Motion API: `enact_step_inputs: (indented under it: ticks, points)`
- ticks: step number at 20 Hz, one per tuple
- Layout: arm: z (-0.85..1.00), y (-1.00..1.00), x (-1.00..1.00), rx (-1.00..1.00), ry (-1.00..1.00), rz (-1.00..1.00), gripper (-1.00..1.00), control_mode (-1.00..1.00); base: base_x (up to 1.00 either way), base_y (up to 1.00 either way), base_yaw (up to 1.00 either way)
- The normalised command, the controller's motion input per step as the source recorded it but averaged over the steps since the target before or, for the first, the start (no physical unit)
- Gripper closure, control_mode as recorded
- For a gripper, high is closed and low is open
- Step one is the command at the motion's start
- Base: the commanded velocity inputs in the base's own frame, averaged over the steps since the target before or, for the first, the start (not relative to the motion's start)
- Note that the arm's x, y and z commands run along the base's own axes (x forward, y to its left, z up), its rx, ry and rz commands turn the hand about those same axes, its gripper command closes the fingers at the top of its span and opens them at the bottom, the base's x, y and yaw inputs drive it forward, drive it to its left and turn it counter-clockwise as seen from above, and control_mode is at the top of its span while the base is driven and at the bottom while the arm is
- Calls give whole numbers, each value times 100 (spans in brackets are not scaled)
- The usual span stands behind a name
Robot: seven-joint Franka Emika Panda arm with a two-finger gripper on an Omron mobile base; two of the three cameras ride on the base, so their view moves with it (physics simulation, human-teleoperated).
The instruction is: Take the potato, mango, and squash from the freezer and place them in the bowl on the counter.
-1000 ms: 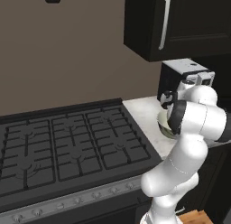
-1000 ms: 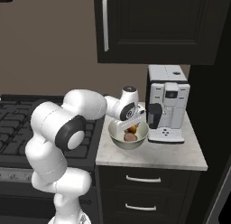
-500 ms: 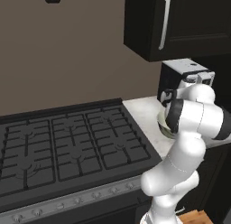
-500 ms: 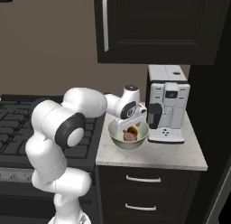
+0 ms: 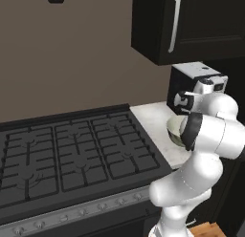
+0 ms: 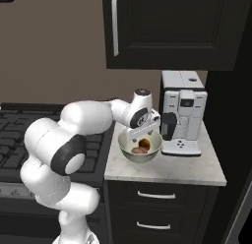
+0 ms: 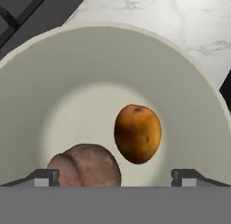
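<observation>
Jaws spread wide, empty, above bowl (image 7: 198, 101) holding mango (image 7: 137, 133).

Black gas stove (image 5: 72, 155) left of the stone slab; coffee machine (image 6: 183, 120) at its back right; black wall cabinet (image 6: 167, 29) with silver handle overhead.

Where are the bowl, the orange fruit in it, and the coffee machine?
bowl (image 7: 189, 92): hand view, bare inner wall.
mango (image 7: 137, 133): hand view, middle of the fruit.
coffee machine (image 6: 183, 115): right base view, front panel.
</observation>
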Motion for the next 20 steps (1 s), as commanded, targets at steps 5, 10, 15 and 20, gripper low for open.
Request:
enact_step_inputs:
  ticks: [5,10,15,20]
  points:
    - [31,21,-52,-1,-1,-5,-100,-100,0,0,0]
    - [31,14,-71,-1,0,-1,-100,-100,0,0,0]
    - [44,7,-56,-1,2,0,-100,-100,0,0,0]
    - [45,11,-63,-3,-3,1,-100,-100,0,0,0]
